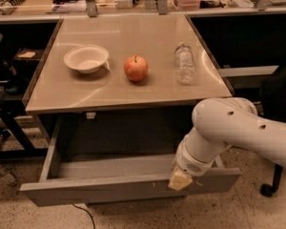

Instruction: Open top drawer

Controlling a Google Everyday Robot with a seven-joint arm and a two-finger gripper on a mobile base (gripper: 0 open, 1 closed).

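The drawer (109,187) stood well out from under the counter (114,87), its shallow grey tray open to view and its long front running left to right across the view, facing the camera. The gripper (180,179) sat at the top edge of that front, right of centre, so the drawer lay directly under and behind it. Any further travel would have run toward the camera, square to the front's long axis. The single arm (238,128) reached in from the right.

Whether the gripper was clenched on the lip or merely hooked over it, I could not tell. The wrist covered most of it, showing only a pale yellowish tip. The arm also hid the tray's right rear corner and part of the right side wall. The drawer's runners were lost in shadow beneath the counter.
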